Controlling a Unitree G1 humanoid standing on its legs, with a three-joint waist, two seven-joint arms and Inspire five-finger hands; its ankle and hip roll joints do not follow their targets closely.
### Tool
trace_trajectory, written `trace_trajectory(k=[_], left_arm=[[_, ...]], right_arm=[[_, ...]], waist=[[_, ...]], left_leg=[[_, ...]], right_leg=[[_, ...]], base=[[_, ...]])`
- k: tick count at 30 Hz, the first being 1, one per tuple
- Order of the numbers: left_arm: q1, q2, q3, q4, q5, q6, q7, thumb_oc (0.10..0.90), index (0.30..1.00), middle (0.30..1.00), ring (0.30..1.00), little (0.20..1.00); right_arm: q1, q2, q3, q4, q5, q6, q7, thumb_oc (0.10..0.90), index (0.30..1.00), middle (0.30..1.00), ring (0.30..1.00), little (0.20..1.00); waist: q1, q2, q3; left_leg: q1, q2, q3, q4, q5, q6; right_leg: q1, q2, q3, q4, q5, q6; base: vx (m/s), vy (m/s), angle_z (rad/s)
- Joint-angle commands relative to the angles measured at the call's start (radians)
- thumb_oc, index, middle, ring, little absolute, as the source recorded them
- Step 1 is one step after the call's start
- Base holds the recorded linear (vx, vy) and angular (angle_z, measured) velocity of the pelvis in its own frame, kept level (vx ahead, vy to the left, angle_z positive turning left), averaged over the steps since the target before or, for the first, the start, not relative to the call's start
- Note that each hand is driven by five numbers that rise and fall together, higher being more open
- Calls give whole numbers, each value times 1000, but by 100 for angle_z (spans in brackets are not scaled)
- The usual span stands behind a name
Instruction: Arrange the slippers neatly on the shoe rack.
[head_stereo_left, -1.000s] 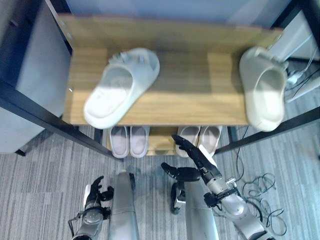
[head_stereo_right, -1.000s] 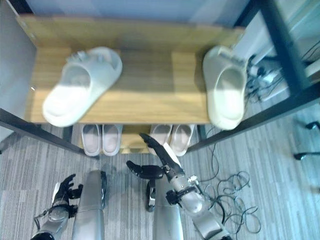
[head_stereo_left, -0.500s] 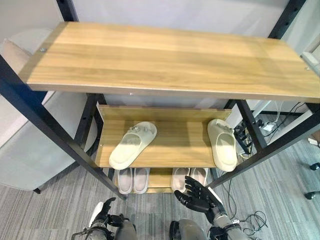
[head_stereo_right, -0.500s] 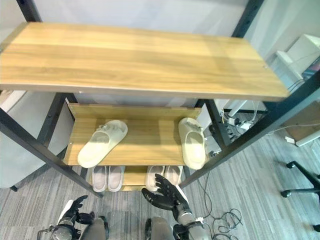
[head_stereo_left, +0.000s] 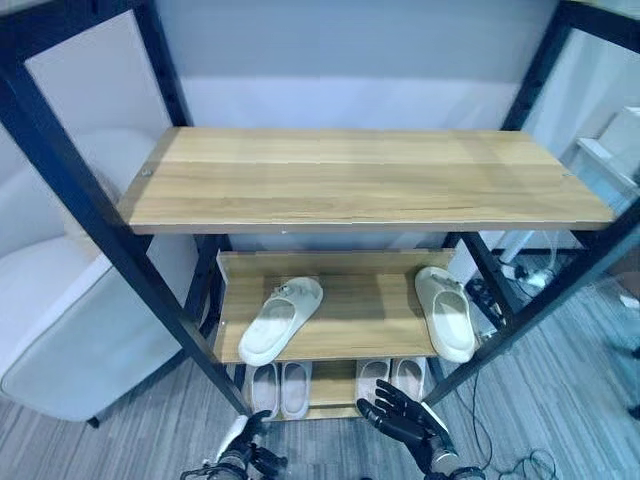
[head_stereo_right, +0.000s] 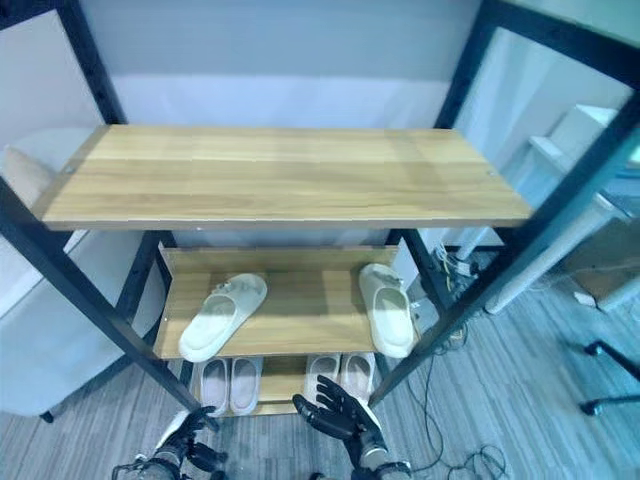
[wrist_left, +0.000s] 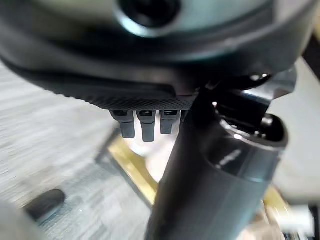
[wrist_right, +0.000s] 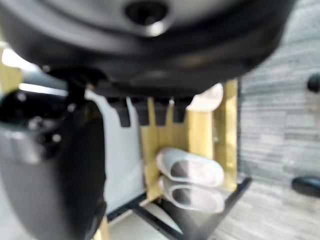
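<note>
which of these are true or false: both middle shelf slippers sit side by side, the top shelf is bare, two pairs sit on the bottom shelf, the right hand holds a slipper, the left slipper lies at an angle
1. The two slippers on the middle shelf sit side by side. False: the left slipper and the right slipper lie far apart, near opposite ends.
2. The top shelf is bare. True.
3. Two pairs sit on the bottom shelf. True: a left pair and a right pair.
4. The right hand holds a slipper. False: its fingers are spread and hold nothing.
5. The left slipper lies at an angle. True.
</note>
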Motion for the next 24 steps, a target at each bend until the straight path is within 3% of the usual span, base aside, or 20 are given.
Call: trace_trajectory(k=[1, 5, 9, 15, 24], left_arm=[[-46, 4, 25, -64, 4, -53, -7, 800, 900, 900, 900, 900], [-43, 8, -7, -86, 11, -58, -26, 800, 900, 900, 900, 900], [-38, 33, -61, -167, 19, -68, -69, 800, 900, 900, 900, 900], [-20, 79, -42, -205, 15, -64, -96, 800, 900, 900, 900, 900], [18, 130, -31, -309, -30, -79, -141, 800, 900, 900, 900, 900]], right_arm=[[-114, 41, 44, -68, -28, -53, -8, 800, 900, 900, 900, 900], [-117, 41, 52, -69, -49, -49, -12, 800, 900, 900, 900, 900], [-116, 25, 58, -82, -127, -38, -23, 800, 900, 900, 900, 900], [-102, -4, 42, -48, -176, -16, -14, 800, 900, 900, 900, 900], [-65, -37, -28, 39, -194, -14, -28, 800, 900, 900, 900, 900]], waist=[[19, 19, 61], [24, 26, 41], [39, 16, 5], [42, 14, -17], [30, 49, -30]], left_leg=[[27, -14, -35, 24, -105, 8], [42, -25, -52, -9, -92, 14], [49, -32, -44, -32, -87, 14], [55, -13, -43, -71, -54, 2], [38, 13, -40, -121, -12, -31]], right_leg=[[35, -54, -65, -12, 18, 66], [76, -56, -50, 20, 19, 71], [135, -68, -50, -80, 18, 76], [159, -48, -55, -155, 10, 72], [176, -12, -95, -250, -12, 64]], base=[[-117, 31, -26], [-71, -2, 7], [-41, -83, 3], [-45, -142, -3], [-67, -97, 4]])
